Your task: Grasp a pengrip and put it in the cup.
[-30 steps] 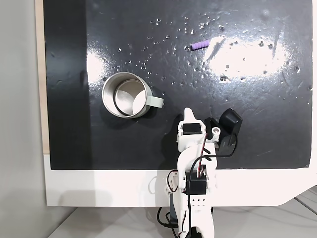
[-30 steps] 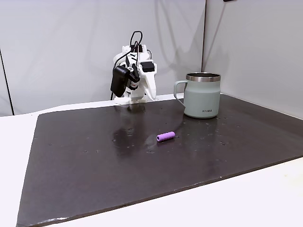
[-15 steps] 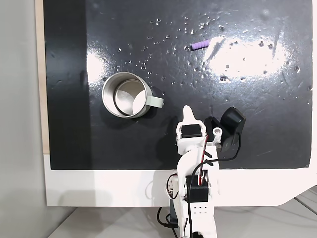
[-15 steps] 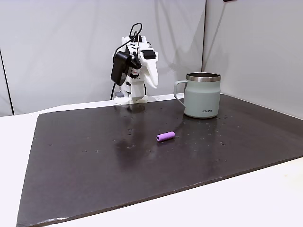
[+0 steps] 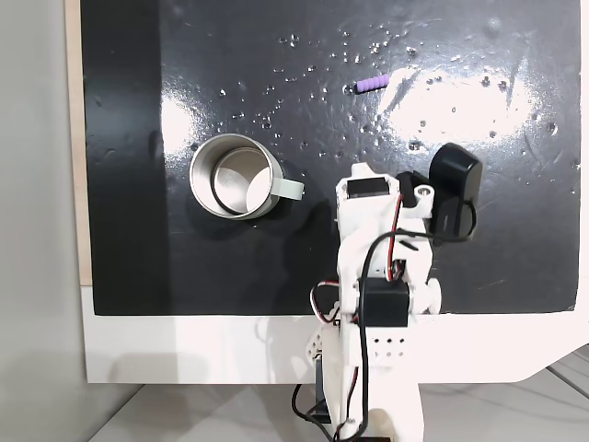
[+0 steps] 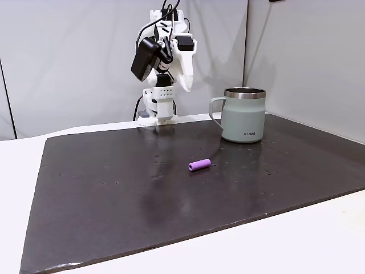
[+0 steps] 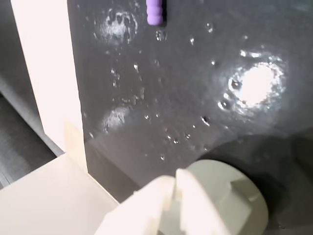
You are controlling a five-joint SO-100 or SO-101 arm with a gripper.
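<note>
One cup [image 6: 244, 116] stands upright on the dark mat [image 6: 114, 194] that covers the counter [image 6: 319, 240], its mouth open to the ceiling and its handle turned toward the arm's base, so anything dropped from above would land inside. In a fixed view from above, the cup [image 5: 233, 176] shows a pale, bare inside; nothing lies in it.

One pengrip [image 6: 199, 165] lies on its side on the mat, well apart from the cup, out in front of it toward the near edge of the mat in the fixed side view. From above, the pengrip [image 5: 371, 84] sits beyond the cup and off to the right of it. Nothing touches it, so I judge the grasp has not begun.

One arm [image 6: 165, 63] rises behind the cup's handle side, folded high above the mat. Its gripper [image 6: 183, 85] points downward, holds nothing, and hangs well clear of both cup and pengrip. In the wrist view the pale gripper [image 7: 178, 205] fills the bottom edge and its tips seem to meet, but I cannot tell for sure whether it is closed. The pengrip [image 7: 155, 12] peeks in at the top edge there.
</note>
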